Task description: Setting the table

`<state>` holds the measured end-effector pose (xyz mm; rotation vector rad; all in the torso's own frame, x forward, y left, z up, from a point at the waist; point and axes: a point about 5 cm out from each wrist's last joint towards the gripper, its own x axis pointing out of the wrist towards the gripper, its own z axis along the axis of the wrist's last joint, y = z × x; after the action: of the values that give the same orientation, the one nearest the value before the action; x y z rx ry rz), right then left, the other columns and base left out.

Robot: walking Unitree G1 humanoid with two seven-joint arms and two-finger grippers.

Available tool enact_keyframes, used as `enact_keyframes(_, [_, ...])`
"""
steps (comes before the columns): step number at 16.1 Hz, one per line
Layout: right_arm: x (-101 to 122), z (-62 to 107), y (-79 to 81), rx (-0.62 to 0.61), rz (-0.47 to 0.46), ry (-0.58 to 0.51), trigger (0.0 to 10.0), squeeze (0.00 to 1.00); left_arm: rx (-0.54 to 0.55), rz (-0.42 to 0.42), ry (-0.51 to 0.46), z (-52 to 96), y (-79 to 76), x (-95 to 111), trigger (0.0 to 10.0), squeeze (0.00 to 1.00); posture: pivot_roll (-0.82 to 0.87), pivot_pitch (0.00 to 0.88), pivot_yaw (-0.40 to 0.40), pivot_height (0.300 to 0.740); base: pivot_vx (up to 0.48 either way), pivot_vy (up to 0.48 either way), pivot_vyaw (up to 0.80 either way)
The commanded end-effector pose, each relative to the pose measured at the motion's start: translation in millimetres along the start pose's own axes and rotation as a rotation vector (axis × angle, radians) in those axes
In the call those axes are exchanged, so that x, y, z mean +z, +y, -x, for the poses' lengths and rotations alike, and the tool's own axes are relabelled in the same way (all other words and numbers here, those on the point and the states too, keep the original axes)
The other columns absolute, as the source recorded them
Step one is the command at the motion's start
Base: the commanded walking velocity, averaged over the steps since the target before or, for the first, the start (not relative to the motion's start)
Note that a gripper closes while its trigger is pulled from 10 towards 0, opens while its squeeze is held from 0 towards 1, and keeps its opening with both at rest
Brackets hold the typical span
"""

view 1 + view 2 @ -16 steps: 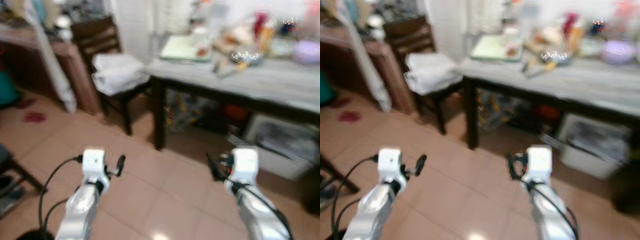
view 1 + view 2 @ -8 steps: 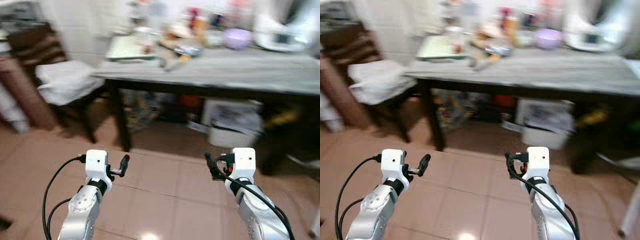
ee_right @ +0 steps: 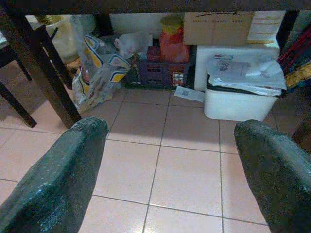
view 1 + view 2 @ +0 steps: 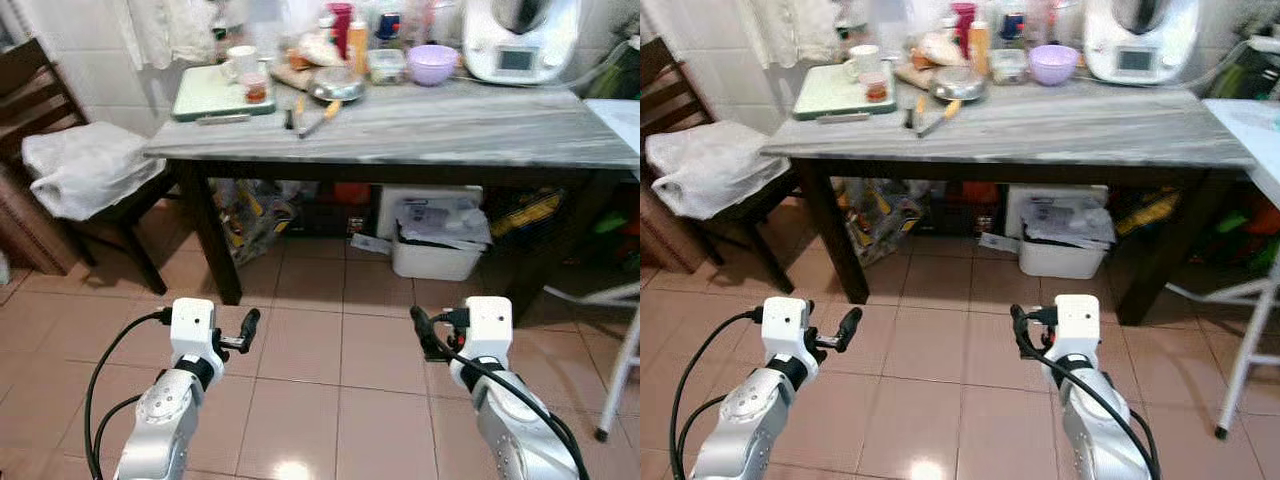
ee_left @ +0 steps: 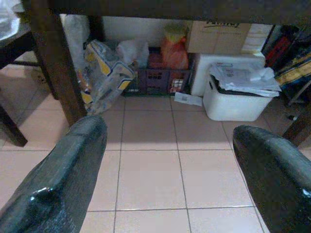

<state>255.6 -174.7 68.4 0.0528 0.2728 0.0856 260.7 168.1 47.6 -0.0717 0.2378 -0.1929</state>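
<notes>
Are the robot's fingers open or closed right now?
Open on both. In each wrist view the two black fingers stand far apart with bare floor tiles between them, holding nothing.

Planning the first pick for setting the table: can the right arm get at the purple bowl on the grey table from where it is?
Probably not yet. The right gripper is at tabletop height over the tiled floor, jaws open, short of the grey table. The purple bowl sits at the table's far edge, so stepping closer seems needed.
</notes>
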Motion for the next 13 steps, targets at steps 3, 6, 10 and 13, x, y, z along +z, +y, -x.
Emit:
enact_keyframes(3, [2.4, 0.2, 2.0, 0.001, 0.002, -0.011, 10.0, 0.00, -0.010, -0.004, 0.010, 0.2, 2.5, -0.3, 10.0, 0.00, -0.10, 0.000, 0.045, 0.740, 0.000, -0.082, 0.00])
enact_keyframes(6, [2.2, 0.3, 2.0, 0.000, -0.003, -0.008, 10.0, 0.00, -0.016, -0.001, 0.016, 0.1, 2.0, -1.7, 10.0, 0.00, -0.11, 0.000, 0.047, 0.740, 0.000, -0.255, 0.00])
enact_keyframes(10, [1.7, 0.0, 2.4, 0.001, -0.005, -0.006, 10.0, 0.00, -0.019, 0.001, 0.015, -0.5, 2.3, -1.8, 10.0, 0.00, -0.11, 0.000, 0.048, 0.740, 0.000, -0.261, -0.75])
enact_keyframes(13, [1.8, -0.1, 2.0, -0.001, -0.004, -0.006, 10.0, 0.00, -0.020, 0.001, 0.017, -0.6, 2.4, -2.4, 10.0, 0.00, -0.11, 0.000, 0.047, 0.740, 0.000, -0.265, -0.73])
